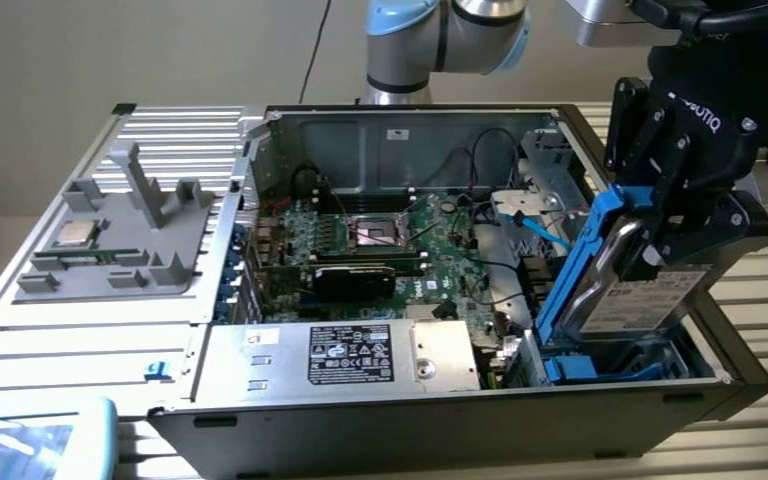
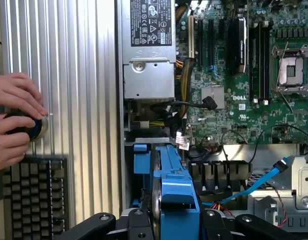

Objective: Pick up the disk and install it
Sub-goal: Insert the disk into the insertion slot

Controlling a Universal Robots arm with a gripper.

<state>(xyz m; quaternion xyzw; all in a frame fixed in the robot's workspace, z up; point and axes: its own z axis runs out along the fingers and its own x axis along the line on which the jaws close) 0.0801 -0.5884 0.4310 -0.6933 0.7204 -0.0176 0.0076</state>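
Gripping the disk (image 1: 631,300) by its blue carrier frame, the gripper (image 1: 660,235) is part-closed, clamped onto it from both sides, at the right of the exterior view. Disk stands upright, edge-on, lower end at the blue drive bay (image 1: 611,368) in the PC case's (image 1: 398,425) lower-right corner, near the PSU (image 1: 357,352); can't tell if seated. Mobo (image 1: 384,250) sits mid-frame. Wrist view: a person's hands (image 2: 16,120) on a round knob by a keyboard (image 2: 34,195).
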